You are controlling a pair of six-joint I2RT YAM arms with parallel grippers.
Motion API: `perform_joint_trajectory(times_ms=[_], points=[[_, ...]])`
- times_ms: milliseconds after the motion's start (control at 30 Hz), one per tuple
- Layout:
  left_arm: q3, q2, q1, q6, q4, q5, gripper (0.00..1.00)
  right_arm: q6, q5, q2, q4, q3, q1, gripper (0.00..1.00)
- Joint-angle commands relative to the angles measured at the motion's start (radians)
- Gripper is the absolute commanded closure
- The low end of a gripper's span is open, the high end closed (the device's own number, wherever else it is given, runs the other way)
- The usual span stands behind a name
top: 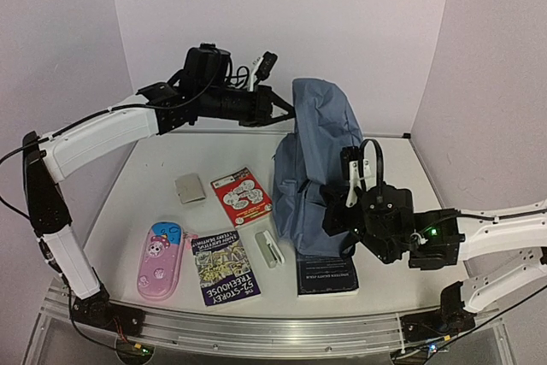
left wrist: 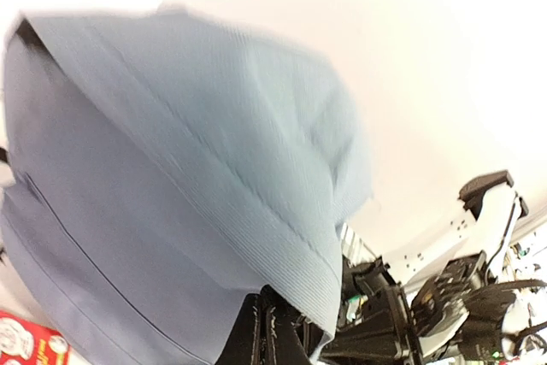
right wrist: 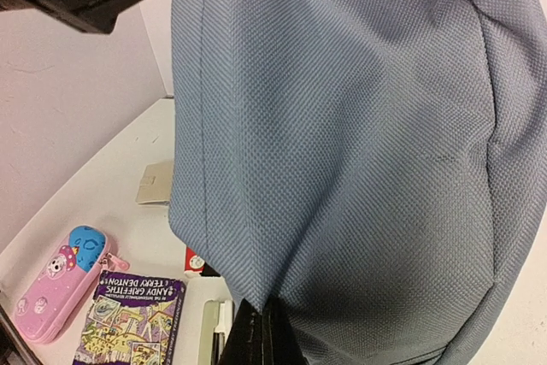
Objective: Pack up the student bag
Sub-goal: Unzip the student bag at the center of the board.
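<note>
Fabric of the backpack (top: 320,143) is clamped at the top by the left gripper (left wrist: 272,331) and lower down by the right gripper (right wrist: 261,335).

The left arm (top: 102,138) rises from its near-left base, then stretches rightward along the far side with its wrist held high and level. The left gripper (top: 288,114) is pinched tight on the top edge of the student bag (top: 320,143). The right arm (top: 504,232) lies low at the near right, reaching leftward. The right gripper (top: 332,215) is clamped on the bag's front fabric.
</note>
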Motion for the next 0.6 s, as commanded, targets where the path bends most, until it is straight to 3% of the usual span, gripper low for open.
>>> perform_joint_trajectory(times_ms=[0, 333, 433, 467, 567], points=[[0.133, 0.024, 0.083, 0.018, 0.045, -0.02, 1.0, 0.006, -0.056, -0.031, -0.007, -0.026, 0.008, 1.0], [0.241, 0.123, 0.216, -0.014, 0.039, 0.067, 1.0, 0.022, -0.133, -0.093, -0.004, -0.048, 0.008, 1.0], [0.26, 0.146, 0.22, -0.016, 0.051, 0.151, 1.0, 0.033, -0.131, -0.106, -0.005, -0.042, 0.008, 1.0], [0.26, 0.152, 0.22, -0.022, 0.06, 0.201, 1.0, 0.034, -0.129, -0.107, -0.006, -0.037, 0.008, 0.98], [0.235, 0.16, 0.218, -0.035, 0.089, 0.32, 1.0, 0.04, -0.112, -0.104, -0.01, -0.007, 0.008, 0.74]])
